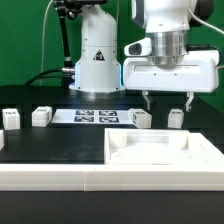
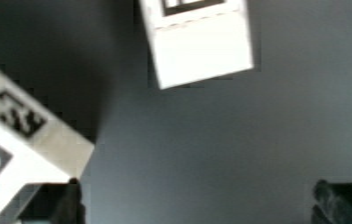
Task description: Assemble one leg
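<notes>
While hovering above the black table (image 1: 60,140), touching none of the parts in the row behind it. Showing, at the exterior view's left, a first spare leg (image 1: 8,118) and a second spare leg (image 1: 41,116), both lying flat and well apart from the arm, probably parked there as stock for other steps. Showing next the marker board (image 1: 95,116), lying flat and serving the rig only. Showing a third spare leg (image 1: 140,118) just past the board's end, just outside the nearer fingertip. Holding the gripper (image 1: 169,100) over the row with fingers (image 1: 148,100) spread wide and nothing between them, likely readying for a straight descent. Aiming, by the look of it, at the leg (image 1: 176,118), lying flat on the table below the gripper, between the two fingertips and nearer the one on the exterior view's right, touching neither; depth not being readable here. Resting the tray-like piece (image 1: 150,136) in front, presumably as the base awaiting the leg. Showing, in the wrist view, fingertips (image 2: 342,200) apart over bare table and a tagged white post (image 2: 205,45) ahead of them, untouched; which leg, impossible to tell.
</notes>
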Robot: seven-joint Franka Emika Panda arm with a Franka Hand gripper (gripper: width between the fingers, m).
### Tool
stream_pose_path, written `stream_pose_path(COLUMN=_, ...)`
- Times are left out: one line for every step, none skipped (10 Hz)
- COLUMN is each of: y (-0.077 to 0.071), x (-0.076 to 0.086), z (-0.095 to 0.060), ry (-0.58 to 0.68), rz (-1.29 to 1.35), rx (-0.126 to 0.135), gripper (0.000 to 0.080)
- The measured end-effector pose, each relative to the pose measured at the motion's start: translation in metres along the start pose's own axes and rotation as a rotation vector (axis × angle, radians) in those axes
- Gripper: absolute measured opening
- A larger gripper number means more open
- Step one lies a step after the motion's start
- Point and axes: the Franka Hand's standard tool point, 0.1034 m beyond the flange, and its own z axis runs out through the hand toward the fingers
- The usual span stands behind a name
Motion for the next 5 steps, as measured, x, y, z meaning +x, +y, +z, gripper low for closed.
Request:
stream_pose_path(y=-0.002, x=-0.004, z=0.0, ry=-0.001, rz=-0.033, rx=0.005, gripper=0.0649)
stream_pose_path(y=-0.003, x=-0.005, z=-0.001, ry=0.016, rz=-0.055, rx=0.018, gripper=0.0649)
stream_pose_path(y=0.0, x=-0.004, z=0.0, ry=-0.007, rz=-0.076, rx=0.005, gripper=0.0649)
stream_pose_path(y=0.005, x=-0.001, z=0.001, ry=-0.056, rz=-0.097, rx=-0.014, gripper=0.0649)
stream_pose_path(y=0.008, x=0.004, z=0.0, ry=-0.118, rz=-0.103, rx=-0.029, gripper=0.0649)
